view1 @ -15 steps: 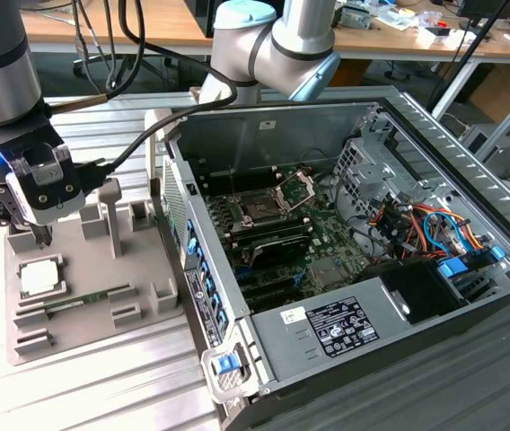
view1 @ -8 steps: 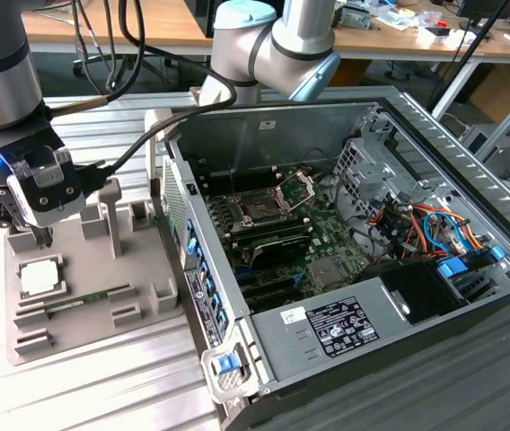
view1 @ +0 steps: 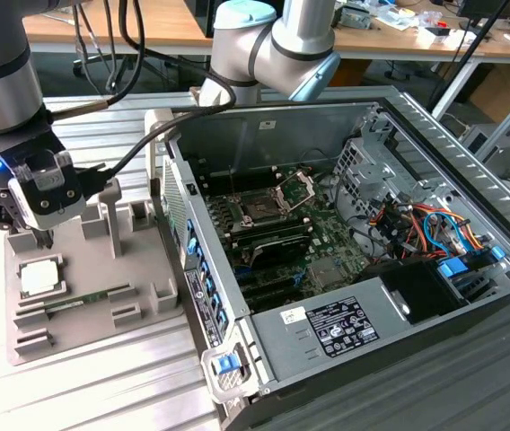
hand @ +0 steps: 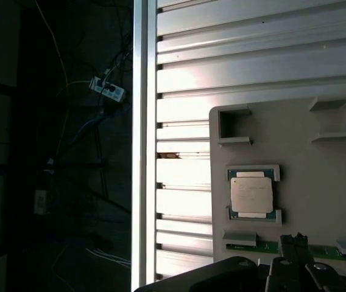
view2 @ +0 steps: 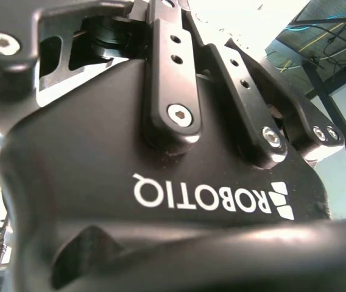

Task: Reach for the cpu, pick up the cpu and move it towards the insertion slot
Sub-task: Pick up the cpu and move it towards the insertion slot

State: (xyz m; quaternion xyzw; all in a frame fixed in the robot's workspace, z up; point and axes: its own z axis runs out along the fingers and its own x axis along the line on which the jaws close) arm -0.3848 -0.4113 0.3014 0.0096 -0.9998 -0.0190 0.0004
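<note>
The cpu [view1: 39, 277] is a pale silvery square chip lying flat in its recess on the grey fixture tray [view1: 138, 269] at the exterior view's left. In the first wrist view the cpu [hand: 251, 193] lies in the same recess, untouched. My gripper [view1: 43, 232] hangs from the arm just above the tray, a little behind the cpu and apart from it. Its black body [view2: 179, 182] is close up in the second wrist view. The insertion slot [view1: 260, 209] sits on the motherboard inside the open computer case, with its silver hinged frame [view1: 296, 189] raised.
A long green memory stick [view1: 74, 304] lies on the tray in front of the cpu. Raised grey posts [view1: 111, 211] stand on the tray. The case's side wall [view1: 192, 260] rises between tray and motherboard. Cables and a drive bay [view1: 417, 224] crowd the case's right side.
</note>
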